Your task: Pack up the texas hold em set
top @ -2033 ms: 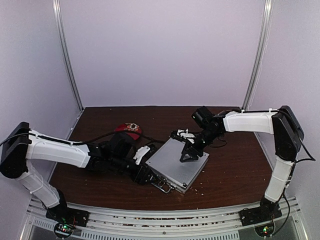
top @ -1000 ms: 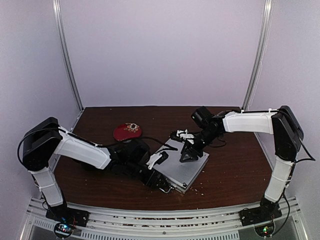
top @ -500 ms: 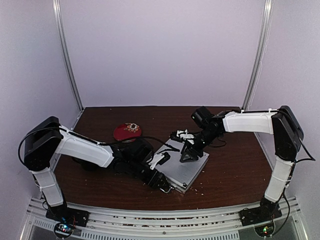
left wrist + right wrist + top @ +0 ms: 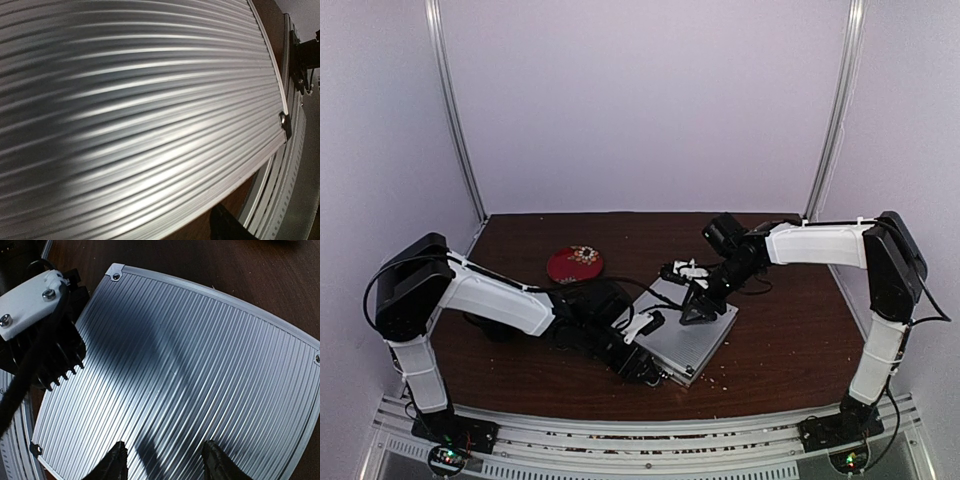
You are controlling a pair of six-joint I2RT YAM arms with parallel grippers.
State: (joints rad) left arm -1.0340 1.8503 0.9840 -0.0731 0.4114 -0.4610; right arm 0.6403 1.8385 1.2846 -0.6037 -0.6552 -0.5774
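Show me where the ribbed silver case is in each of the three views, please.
Top external: the ribbed silver case lies closed at the centre, towards the near edge.
Left wrist: the case fills almost the whole picture.
Right wrist: the case fills most of it.
Shared landmark: its pale edge trim.

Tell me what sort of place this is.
Probably a robot lab test booth: left arm and right arm bolted to a rail at a brown table, closed in by plain pale walls.

White-shelled arms (image 4: 490, 297), black joints (image 4: 898, 262) and cables (image 4: 14, 392), black-fingered right end effector (image 4: 165, 463)
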